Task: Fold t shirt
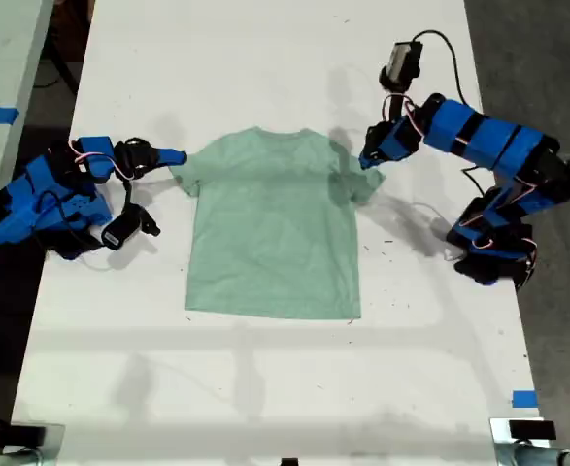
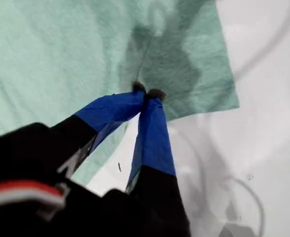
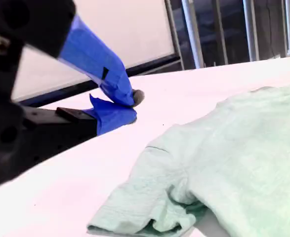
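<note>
Nearest the camera in the exterior view, bare white table [image 1: 265, 388] is seen, with a strip of blue tape [image 1: 523, 399] close to its near right edge. Beyond that lies the t shirt [image 1: 270, 233], spread flat at the table's middle, hem toward the near side and neck toward the far side, so its long axis runs near to far.

At the exterior view's right, the first gripper [image 1: 370, 160] is seen over the right sleeve; in the first wrist view its tips [image 2: 147, 93] are brought together above the sleeve's cloth [image 2: 194, 64], and whether any fabric is pinched between them cannot be told. At the exterior view's left, the second gripper [image 1: 176, 155] is held just beside the left sleeve, apart from it; in the second wrist view its jaws [image 3: 132, 106] are nearly closed on nothing, the rumpled sleeve [image 3: 149, 197] lying just off them.

Each sleeve is thus served by its own nearer arm, and the shirt body lies inward from both grippers, toward the table's centre. A fold across the long axis, sleeves drawn inward, is judged the likely first step, which is not yet begun.
</note>
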